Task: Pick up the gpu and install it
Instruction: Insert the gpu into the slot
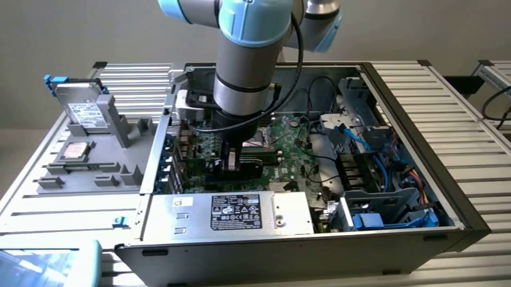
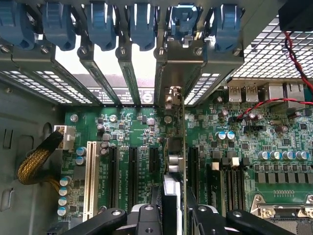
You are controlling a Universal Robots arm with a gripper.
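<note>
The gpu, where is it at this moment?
The gpu stands on edge between the hand's fingers, inside the open case. In the wrist view it is over the motherboard, among the black slots, its bracket toward the blue clips.

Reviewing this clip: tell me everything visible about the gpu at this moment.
The gpu stands on edge inside the open computer case, seen edge-on in the wrist view: a thin card with a green board edge and a silver bracket end toward the rear slot openings. The tool grips it from above, lowered over the motherboard slots.
</note>
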